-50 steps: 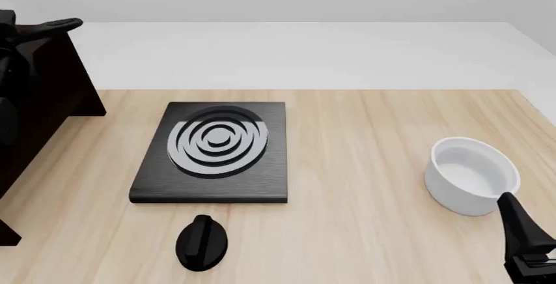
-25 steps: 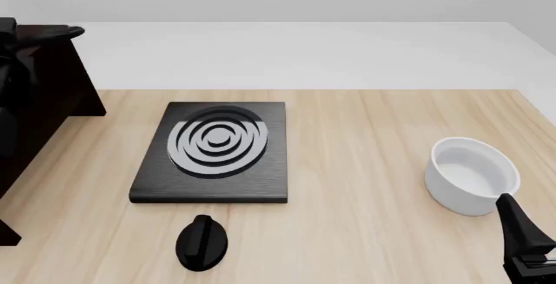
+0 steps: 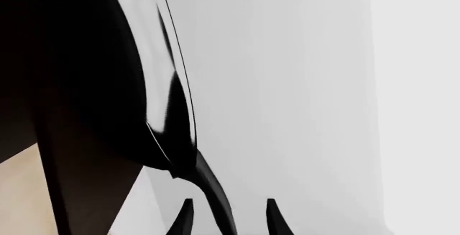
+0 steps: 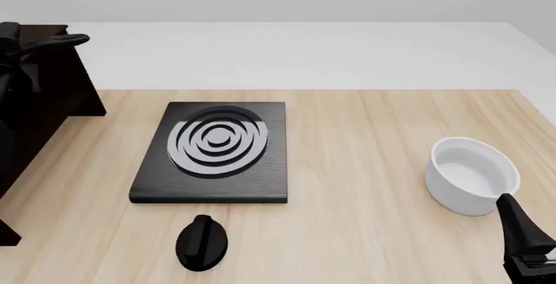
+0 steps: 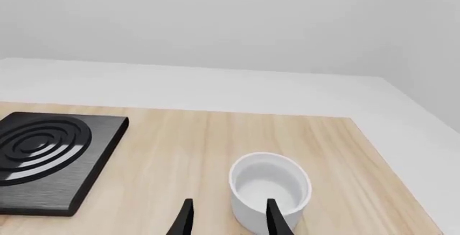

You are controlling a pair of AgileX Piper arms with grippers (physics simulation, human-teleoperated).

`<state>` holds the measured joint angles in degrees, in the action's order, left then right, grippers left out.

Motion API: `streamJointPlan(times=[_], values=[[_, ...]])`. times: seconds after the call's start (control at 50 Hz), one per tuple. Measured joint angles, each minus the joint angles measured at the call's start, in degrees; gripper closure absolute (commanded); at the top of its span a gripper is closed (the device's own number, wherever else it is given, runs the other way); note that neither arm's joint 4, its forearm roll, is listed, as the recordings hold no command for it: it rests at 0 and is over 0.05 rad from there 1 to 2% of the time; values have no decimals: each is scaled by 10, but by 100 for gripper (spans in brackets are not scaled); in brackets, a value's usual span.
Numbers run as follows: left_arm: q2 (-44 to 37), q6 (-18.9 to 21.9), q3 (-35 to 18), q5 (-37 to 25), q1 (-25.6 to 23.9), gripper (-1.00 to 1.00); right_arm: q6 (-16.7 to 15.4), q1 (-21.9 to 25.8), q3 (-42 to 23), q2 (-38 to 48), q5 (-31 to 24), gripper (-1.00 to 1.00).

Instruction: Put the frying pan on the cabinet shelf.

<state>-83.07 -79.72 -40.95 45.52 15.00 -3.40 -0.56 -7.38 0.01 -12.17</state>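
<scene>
Checking the pan (image 3: 129, 111) first: it was at the far-left edge of the front view, up at the cabinet (image 4: 52, 95) top, with the edge of its body (image 4: 68, 39) poking out toward the right over the cabinet's corner. Couldn't tell whether the body sat on a shelf board or hung just above it, since it was dark on dark. In the left wrist view the pan was edge-on and the handle ran between the left gripper (image 3: 229, 220) fingers, which were spread w/ the thin handle not visibly touching either one. The right gripper (image 4: 525, 245) was also spread, holding nothing, parked near-right just beside the white pot (image 4: 472, 174). Handling-wise the pan looked rigid, prob. metal, not fragile and light-ish but front-heavy, so a grip far out on the handle would let the body sag or twist. The handle was thin and smooth, so likely slippery; best hold would be mid-handle or closer to the body, jaws across the narrow side. On room: cabinet walls and the top edge were tight around the pan, w/ risk of clipping the corner on pulling back. The table (image 4: 365, 141) to the right was open except for the stove (image 4: 213, 152), a black knob (image 4: 202, 242) and the white pot, all well apart from the cabinet.
</scene>
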Motion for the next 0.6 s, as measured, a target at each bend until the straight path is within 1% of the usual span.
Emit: streamJointPlan(times=[0.26,0.34,0.6], values=[[47,10,38,-12,-11,-100,3,-1,0,0,1,-100],[66,19,51,-17,-19,-100,4,-1,0,0,1,-100],[112,30,97,-19,-38,-100,5,-4,-1,0,3,-100]])
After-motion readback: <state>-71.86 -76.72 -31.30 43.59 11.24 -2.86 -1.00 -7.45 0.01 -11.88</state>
